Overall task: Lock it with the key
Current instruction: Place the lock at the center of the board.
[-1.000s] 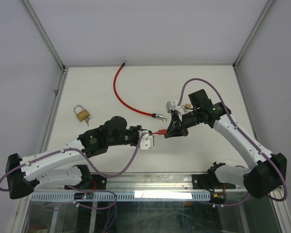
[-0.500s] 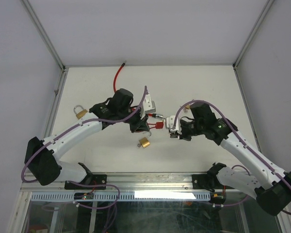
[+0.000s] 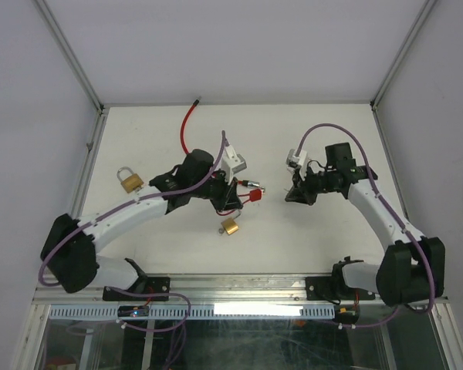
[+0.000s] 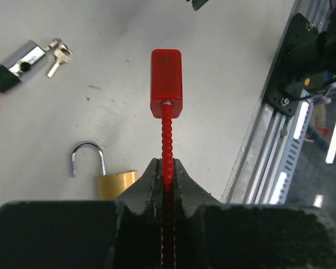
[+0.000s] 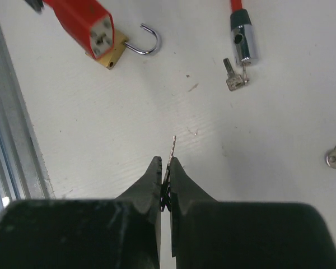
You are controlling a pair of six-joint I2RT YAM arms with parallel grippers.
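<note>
Left hand (image 4: 167, 168) pinches the red ribbed cable (image 4: 167, 131) behind its block end. Right hand (image 5: 164, 165) pinches a thin metal key (image 5: 172, 148), well apart above the white bench (image 5: 129, 112). Key now out of the block.

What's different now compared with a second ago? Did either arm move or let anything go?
The left pincer, gripping the red ribbed cable just behind its red block end, shifted away from the near edge. The right pincer, pinching a thin metal key, drew back rightward from the block. Both pincers stayed shut; the brass padlock at far left stayed put.
</note>
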